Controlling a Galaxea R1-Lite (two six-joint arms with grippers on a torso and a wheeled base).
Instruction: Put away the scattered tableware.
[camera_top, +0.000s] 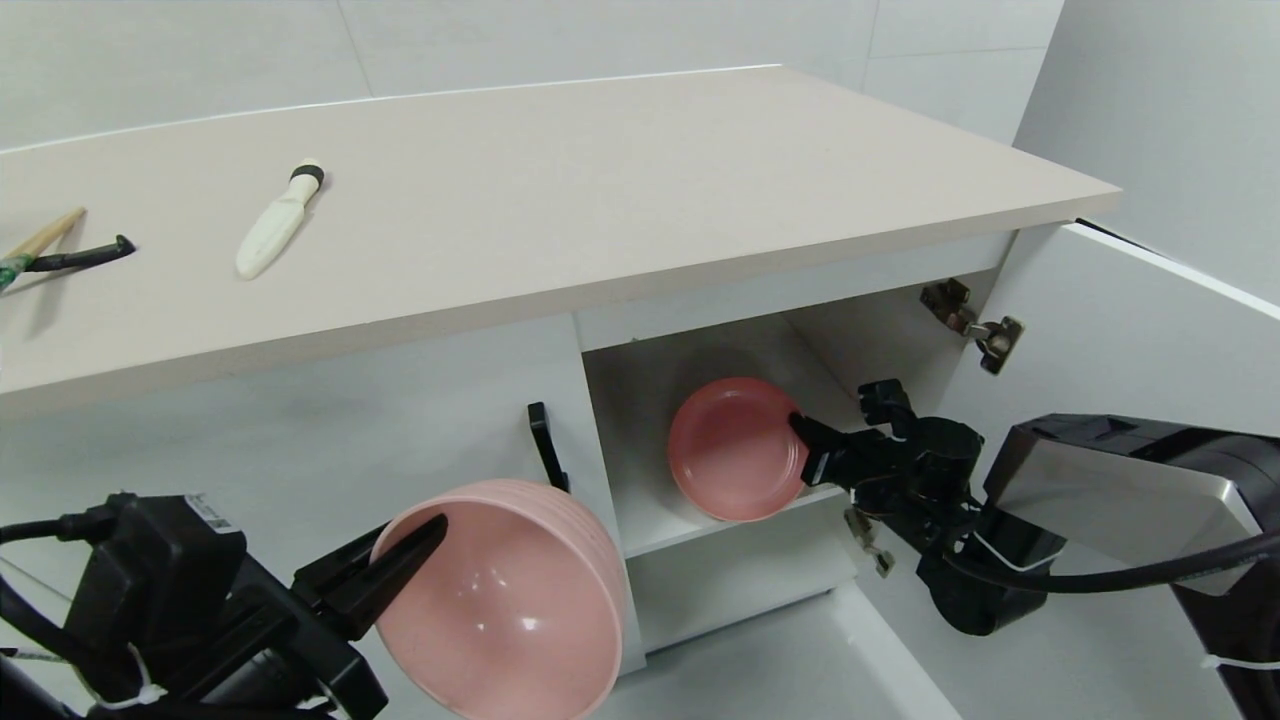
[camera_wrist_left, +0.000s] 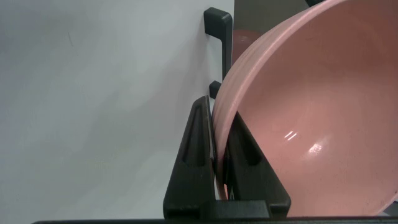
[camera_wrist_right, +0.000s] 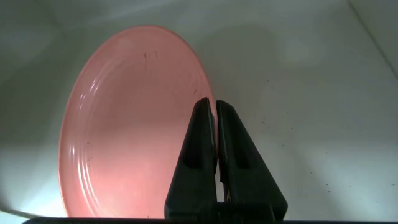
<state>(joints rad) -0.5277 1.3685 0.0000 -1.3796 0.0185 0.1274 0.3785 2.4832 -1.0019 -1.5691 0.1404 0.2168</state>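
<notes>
My right gripper (camera_top: 803, 432) is shut on the rim of a pink plate (camera_top: 735, 448), held nearly upright just above the cabinet shelf (camera_top: 668, 525) inside the open compartment. The right wrist view shows its fingers (camera_wrist_right: 200, 146) pinching the plate (camera_wrist_right: 124, 124) edge. Lower left, in front of the closed cabinet door (camera_top: 300, 440), my left gripper (camera_top: 415, 535) is shut on the rim of a pink bowl (camera_top: 510, 610), tilted on its side. Its fingers (camera_wrist_left: 199, 146) clamp the bowl (camera_wrist_left: 311, 112) wall in the left wrist view.
On the countertop (camera_top: 560, 190) lie a white-handled utensil (camera_top: 277, 222) and, at the far left, chopsticks with a black utensil (camera_top: 60, 252). The right cabinet door (camera_top: 1130, 320) stands open with its hinge (camera_top: 975, 325) showing. A black door handle (camera_top: 545, 445) sits beside the bowl.
</notes>
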